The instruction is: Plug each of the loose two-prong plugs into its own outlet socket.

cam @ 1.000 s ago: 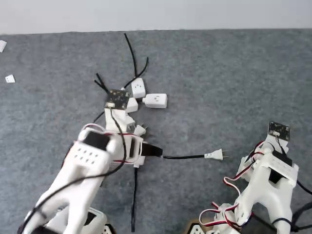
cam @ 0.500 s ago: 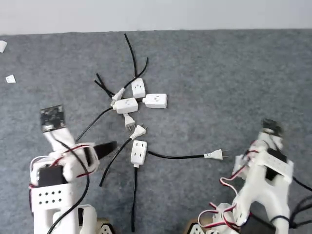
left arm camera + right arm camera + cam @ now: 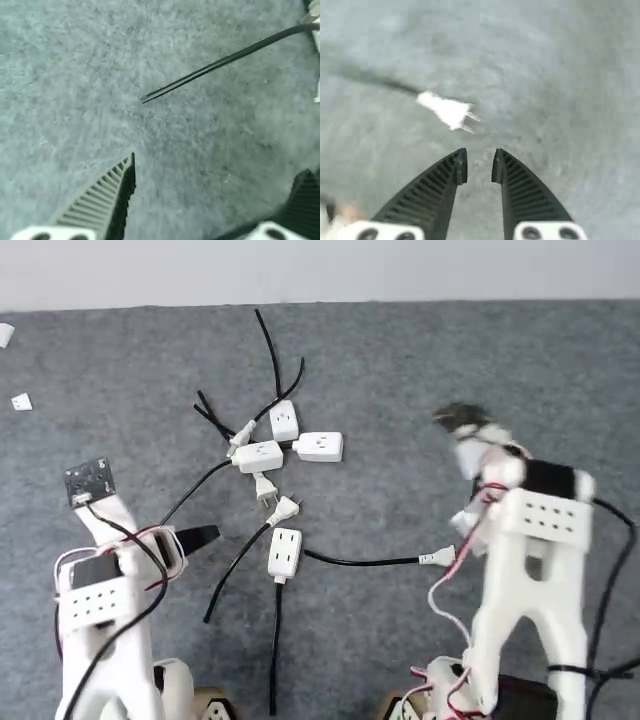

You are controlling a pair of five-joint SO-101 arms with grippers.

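Several white outlet sockets lie on the grey carpet: one (image 3: pixel 284 421) at the back, one (image 3: pixel 320 446) beside it, one (image 3: pixel 258 455) just in front, and one (image 3: pixel 284 551) nearer. Two loose plugs (image 3: pixel 265 490) (image 3: pixel 285 508) rest between them. A third plug (image 3: pixel 437 558) on a black cord lies to the right. My right gripper (image 3: pixel 479 167) hovers just short of this plug (image 3: pixel 447 111), its fingers a narrow gap apart and holding nothing. My left gripper (image 3: pixel 212 180) is open wide over bare carpet near a black cable end (image 3: pixel 145 99), at the lower left (image 3: pixel 195 537).
Black cords (image 3: pixel 268 350) trail from the sockets toward the back. Another cord (image 3: pixel 274 650) runs to the front edge. Two small white scraps (image 3: pixel 20 401) lie at the far left. The carpet ends at a pale wall (image 3: pixel 320 270) at the back.
My left arm has pulled back from the socket cluster to the lower left. My right arm has risen and swung forward over the plug on the right.
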